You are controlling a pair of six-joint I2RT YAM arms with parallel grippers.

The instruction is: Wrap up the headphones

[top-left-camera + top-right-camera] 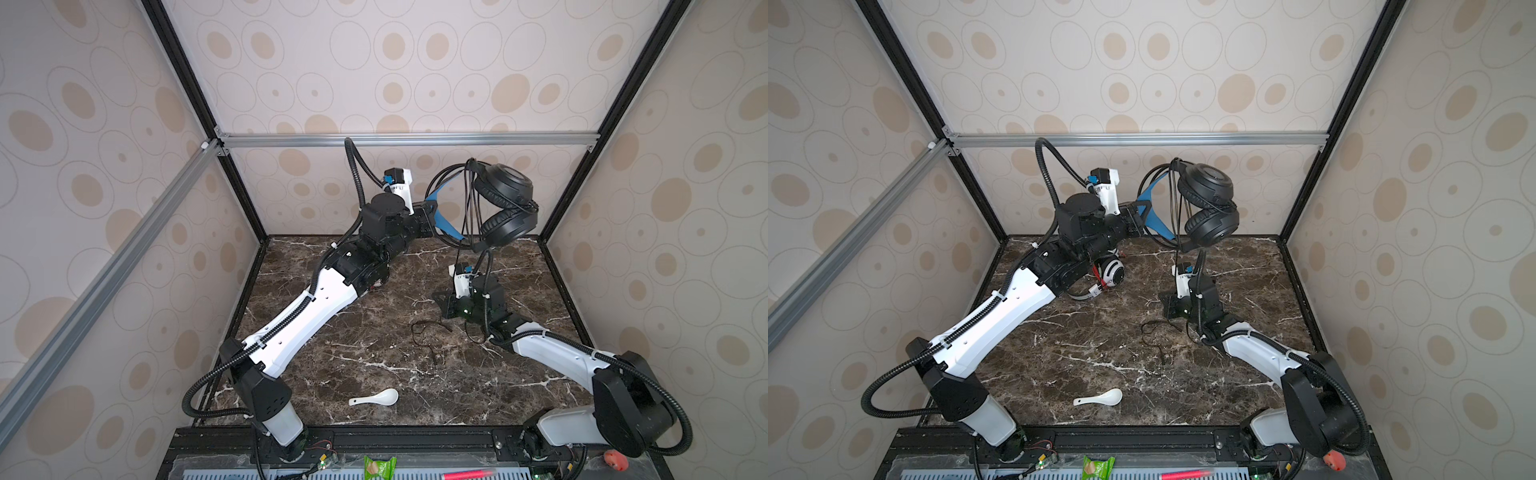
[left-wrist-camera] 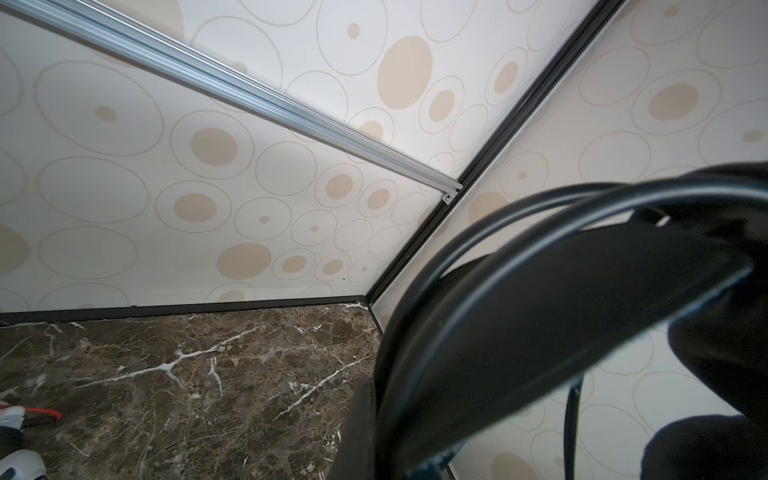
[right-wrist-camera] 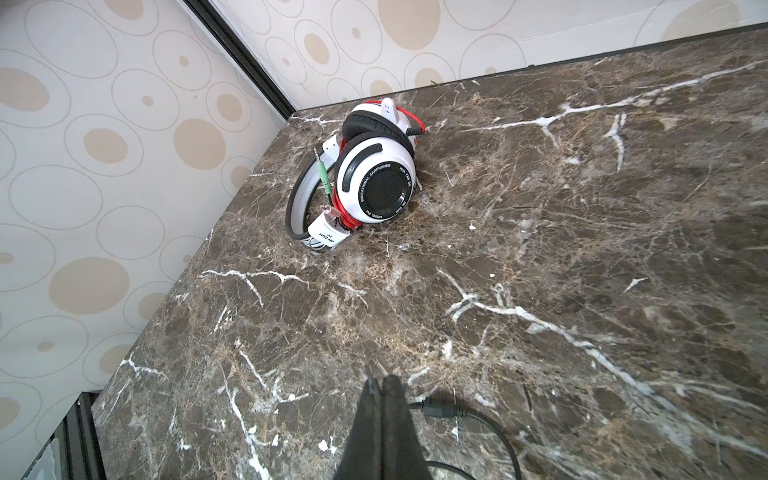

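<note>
The left hand point(image 1: 433, 217) is standing raised above the back of the dark brown marble worktop point(image 1: 374, 361), clamped on the blue-lined band of the black over-ear headset point(image 1: 505, 199), which is hanging clear of the surface in both top views with its two cups stacked one above the other. Its black cord point(image 1: 470, 216) is running in several loops across the space between band and cups, and one strand is dropping towards the right arm. The right hand point(image 1: 438, 297) is lying low over the worktop right of centre, its fingers point(image 3: 374, 415) pressed together; the plug end of a black cord point(image 3: 440, 409) is lying just beside them on the marble, and whether it is being pinched cannot be told. The white over-ear headset with black pads point(image 1: 1111, 272) is resting on the worktop towards the back left, partly under the left arm, with its thin red cord point(image 3: 345, 208) bundled at the cup and a green plug showing. A thin dark loop of black cord is lying near the right hand. A white ceramic spoon point(image 1: 376, 397) is lying near the front edge, well apart from both headsets.
</note>
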